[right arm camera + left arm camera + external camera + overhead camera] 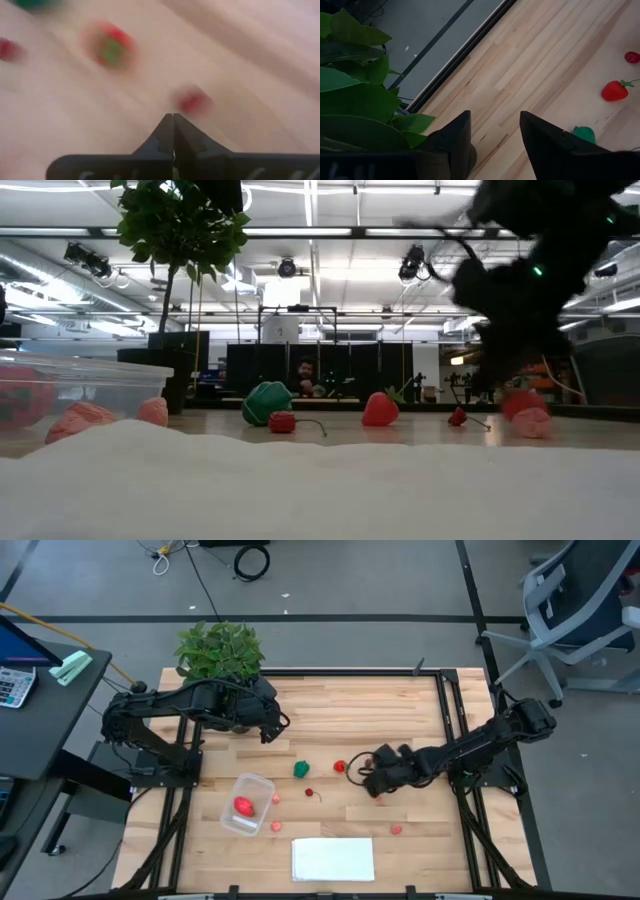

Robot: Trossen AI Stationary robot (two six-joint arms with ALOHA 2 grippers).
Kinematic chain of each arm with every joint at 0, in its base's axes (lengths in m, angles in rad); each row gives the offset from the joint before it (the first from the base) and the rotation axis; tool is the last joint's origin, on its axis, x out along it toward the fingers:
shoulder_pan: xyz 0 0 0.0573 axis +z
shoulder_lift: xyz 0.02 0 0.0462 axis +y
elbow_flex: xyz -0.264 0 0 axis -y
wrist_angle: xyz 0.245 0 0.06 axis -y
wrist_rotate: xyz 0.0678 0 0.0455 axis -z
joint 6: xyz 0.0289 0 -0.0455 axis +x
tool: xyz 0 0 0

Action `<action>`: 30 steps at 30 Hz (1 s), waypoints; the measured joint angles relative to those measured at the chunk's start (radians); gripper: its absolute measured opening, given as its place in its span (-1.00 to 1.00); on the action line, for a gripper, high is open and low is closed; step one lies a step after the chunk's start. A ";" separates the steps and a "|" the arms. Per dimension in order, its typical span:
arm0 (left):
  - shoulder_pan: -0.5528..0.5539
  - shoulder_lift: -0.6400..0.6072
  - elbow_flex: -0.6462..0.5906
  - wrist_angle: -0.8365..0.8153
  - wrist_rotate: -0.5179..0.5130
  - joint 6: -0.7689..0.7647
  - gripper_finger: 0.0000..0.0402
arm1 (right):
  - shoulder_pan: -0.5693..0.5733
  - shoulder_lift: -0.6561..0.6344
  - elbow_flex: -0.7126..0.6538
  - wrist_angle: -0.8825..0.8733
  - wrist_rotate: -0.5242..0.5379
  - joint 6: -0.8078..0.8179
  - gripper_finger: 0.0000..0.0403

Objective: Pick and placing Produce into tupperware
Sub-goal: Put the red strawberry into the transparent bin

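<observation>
The clear tupperware (247, 804) sits near the table's front left with one red piece (243, 806) inside. The rest of the produce lies loose on the wood: a green piece (301, 769), a red strawberry (340, 767), a small cherry (309, 792) and pink pieces (277, 798) (397, 829). My right gripper (360, 770) is low over the table's middle right of the strawberry, shut (173, 117), with nothing seen between its fingers. A small red piece (192, 100) lies just beyond the tips. My left gripper (495, 142) hangs open by the plant, holding nothing.
A leafy potted plant (220, 650) stands at the far left edge, right beside my left arm. A flat white sheet (333, 859) lies at the front edge, right of the tupperware. Bare wood stretches across the far half of the table.
</observation>
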 joint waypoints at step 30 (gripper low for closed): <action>0.141 0.000 0.052 0.013 -0.076 0.079 -0.20 | -0.085 0.579 0.772 0.603 -0.236 -0.849 -1.00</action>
